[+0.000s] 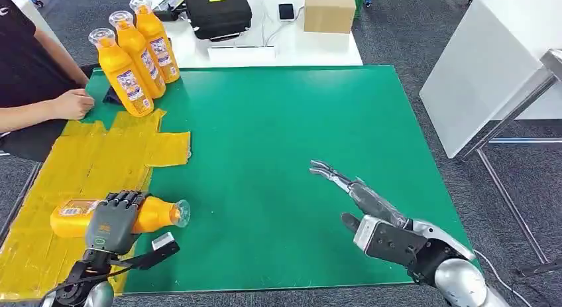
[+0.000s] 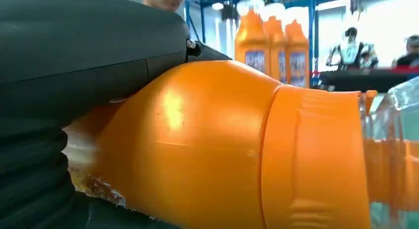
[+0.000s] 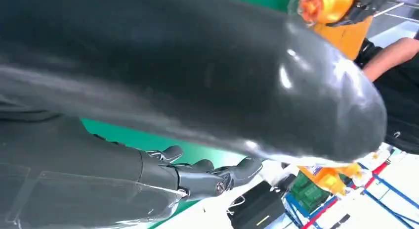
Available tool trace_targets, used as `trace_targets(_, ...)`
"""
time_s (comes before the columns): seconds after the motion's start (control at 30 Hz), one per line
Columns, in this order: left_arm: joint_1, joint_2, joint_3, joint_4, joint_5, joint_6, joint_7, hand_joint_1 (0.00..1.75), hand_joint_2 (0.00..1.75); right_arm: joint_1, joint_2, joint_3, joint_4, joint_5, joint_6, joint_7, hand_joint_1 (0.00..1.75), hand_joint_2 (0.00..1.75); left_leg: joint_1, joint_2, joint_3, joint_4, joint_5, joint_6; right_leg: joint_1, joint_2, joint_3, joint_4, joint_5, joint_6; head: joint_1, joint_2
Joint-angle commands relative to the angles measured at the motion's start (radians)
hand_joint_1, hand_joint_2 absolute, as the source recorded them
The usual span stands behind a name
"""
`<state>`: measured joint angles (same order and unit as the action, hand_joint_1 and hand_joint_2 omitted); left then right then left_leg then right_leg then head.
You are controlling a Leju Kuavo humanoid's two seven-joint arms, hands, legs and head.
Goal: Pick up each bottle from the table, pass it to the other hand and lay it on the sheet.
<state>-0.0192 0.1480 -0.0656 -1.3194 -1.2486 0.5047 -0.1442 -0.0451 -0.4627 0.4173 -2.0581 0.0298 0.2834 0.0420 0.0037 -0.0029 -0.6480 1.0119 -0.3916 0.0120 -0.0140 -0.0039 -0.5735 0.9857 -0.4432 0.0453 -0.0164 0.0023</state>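
Note:
An orange bottle (image 1: 156, 214) is held on its side above the right edge of the yellow sheet (image 1: 79, 161), its clear cap pointing right over the green mat. My left hand (image 1: 111, 221) grips it around the middle; the left wrist view has the bottle's shoulder (image 2: 197, 140) close up under the hand. Three more orange bottles (image 1: 136, 52) stand upright in a row at the far left of the mat. My right hand (image 1: 361, 197) hovers over the mat at the near right with its fingers stretched out and nothing in it; its fingers (image 3: 207, 172) also show in the right wrist view.
A person sits at the left, a hand (image 1: 71, 103) resting by the sheet's far edge near the standing bottles. Behind the green mat (image 1: 291, 141) a white table carries a black case (image 1: 217, 12) and a cardboard box (image 1: 329, 8). Another white table (image 1: 490, 61) stands at the right.

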Motion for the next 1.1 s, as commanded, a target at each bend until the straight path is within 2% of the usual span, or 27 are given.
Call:
trace_targets(0.03, -0.121, 0.013, -0.054, 0.290, -0.021, -0.078, 0.080, 0.00, 0.00, 0.024, -0.003, 0.000, 0.003, 0.008, 0.005, 0.000, 0.00, 0.00, 0.000, -0.003, 0.006, -0.002, 0.000, -0.001, 0.000, -0.003, 0.007, -0.002, -0.001, -0.002, 0.000, 0.000)
trace_targets(0.13, -0.107, 0.019, -0.058, 0.244, -0.026, -0.084, 0.080, 0.00, 0.00, 0.034, 0.000, -0.006, 0.004, 0.008, 0.003, -0.002, 0.00, 0.00, 0.000, -0.001, 0.002, 0.000, 0.000, 0.000, 0.000, -0.001, 0.003, -0.001, 0.000, -0.001, 0.000, 0.000)
trace_targets(0.63, -0.094, 0.024, -0.057, 0.221, -0.025, -0.085, 0.080, 0.00, 0.00, 0.040, -0.002, -0.009, 0.002, 0.007, 0.002, -0.004, 0.00, 0.00, 0.000, 0.000, 0.004, 0.000, -0.001, 0.000, 0.001, 0.000, 0.005, -0.001, -0.001, -0.002, 0.000, 0.000)
trace_targets(0.7, -0.069, 0.023, -0.054, 0.172, -0.027, -0.083, 0.077, 0.00, 0.00, 0.047, 0.003, -0.012, 0.001, 0.009, 0.004, -0.006, 0.00, 0.00, 0.000, 0.000, 0.004, 0.000, -0.001, 0.000, 0.001, 0.000, 0.006, -0.001, -0.001, -0.002, 0.000, 0.000)
trace_targets(0.73, -0.055, 0.020, -0.049, 0.138, -0.034, -0.061, 0.079, 0.00, 0.00, 0.053, 0.007, -0.013, 0.001, 0.013, 0.005, -0.008, 0.00, 0.00, 0.000, 0.000, 0.003, 0.000, 0.000, 0.000, 0.000, 0.000, 0.004, 0.000, 0.000, -0.001, 0.000, 0.000)
trace_targets(0.77, -0.038, -0.002, -0.020, 0.102, -0.042, 0.053, 0.095, 0.00, 0.00, 0.061, 0.009, -0.013, 0.002, 0.020, 0.003, -0.007, 0.00, 0.00, 0.001, 0.001, 0.005, 0.000, -0.001, 0.000, 0.001, 0.001, 0.006, -0.001, -0.001, -0.002, 0.000, 0.000)
trace_targets(0.83, -0.012, -0.049, 0.038, 0.020, 0.067, 0.181, 0.046, 0.00, 0.00, 0.089, 0.017, -0.006, 0.003, 0.040, -0.008, -0.014, 0.00, 0.00, 0.001, 0.001, 0.005, 0.000, -0.002, 0.000, 0.001, 0.001, 0.006, -0.001, -0.001, -0.002, 0.000, 0.000)
trace_targets(0.87, 0.004, -0.085, 0.083, -0.058, 0.164, 0.193, 0.000, 0.00, 0.00, 0.103, 0.023, 0.000, 0.003, 0.055, -0.017, -0.021, 0.00, 0.00, 0.001, 0.000, 0.004, 0.000, -0.001, 0.000, 0.001, 0.000, 0.005, -0.001, -0.001, -0.001, 0.000, 0.000)
trace_targets(0.93, 0.032, -0.169, 0.161, -0.219, 0.531, 0.188, -0.199, 0.00, 0.00, 0.149, 0.062, 0.004, -0.006, 0.142, -0.068, -0.058, 0.00, 0.00, 0.001, -0.001, 0.002, 0.001, -0.001, 0.000, 0.002, -0.001, 0.005, -0.001, -0.001, -0.001, 0.000, 0.000)
trace_targets(1.0, 0.061, -0.208, 0.175, -0.381, 0.817, 0.070, -0.241, 0.00, 0.00, 0.202, 0.139, 0.000, -0.028, 0.303, -0.177, -0.096, 0.00, 0.00, 0.001, -0.004, -0.001, 0.001, -0.001, 0.000, 0.002, -0.004, 0.002, 0.000, -0.002, -0.001, 0.000, 0.000)
trace_targets(1.07, 0.115, -0.231, 0.151, -0.543, 1.018, -0.128, -0.204, 0.00, 0.00, 0.255, 0.238, 0.011, -0.067, 0.440, -0.288, -0.101, 0.00, 0.00, 0.002, -0.004, 0.001, 0.003, -0.003, 0.000, 0.003, -0.004, 0.005, 0.000, -0.004, -0.002, 0.000, 0.000)
trace_targets(1.1, 0.145, -0.237, 0.125, -0.613, 1.119, -0.229, -0.218, 0.00, 0.00, 0.279, 0.296, 0.006, -0.081, 0.521, -0.385, -0.111, 0.00, 0.00, 0.002, -0.002, 0.000, 0.002, -0.002, 0.000, 0.003, -0.002, 0.003, 0.000, -0.003, -0.002, 0.000, 0.000)
